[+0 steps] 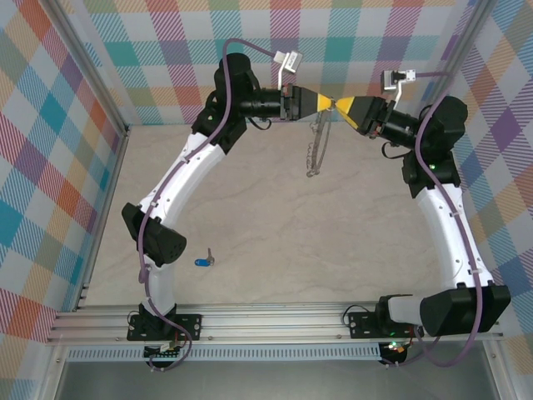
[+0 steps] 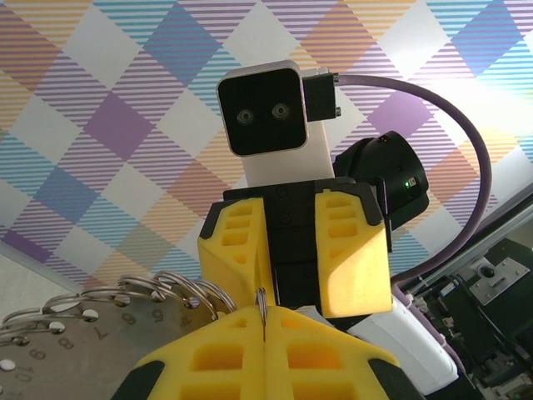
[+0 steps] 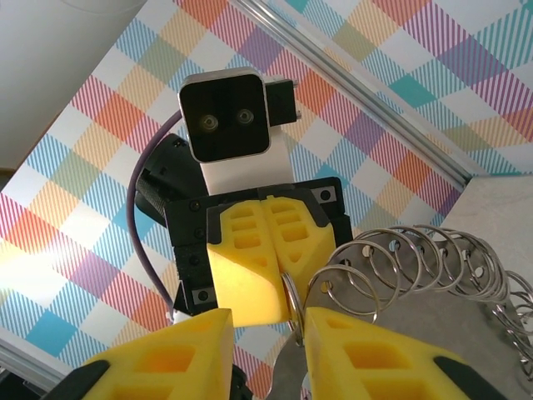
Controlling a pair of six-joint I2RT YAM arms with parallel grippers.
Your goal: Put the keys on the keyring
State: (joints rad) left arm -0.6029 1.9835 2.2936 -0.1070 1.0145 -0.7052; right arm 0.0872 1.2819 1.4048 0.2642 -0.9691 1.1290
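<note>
Keyring [image 1: 314, 154] dangles, pinched between the left pincer's [image 1: 331, 103] fingertips.

Pastel plaid walls [image 1: 67, 125], pale marbled table [image 1: 275, 242] — left gripper [image 1: 327, 102] and right gripper [image 1: 339, 104] yellow, silvery keyring [image 1: 315, 150], blue-headed key [image 1: 202, 262].

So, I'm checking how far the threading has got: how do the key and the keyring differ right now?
The key lies on the table near the left arm, ungripped; the keyring hangs in the air, pinched by the left gripper. The key is tiny with a blue head; the keyring is a far larger grey loop of rings. Shared: they are not yet joined.
</note>
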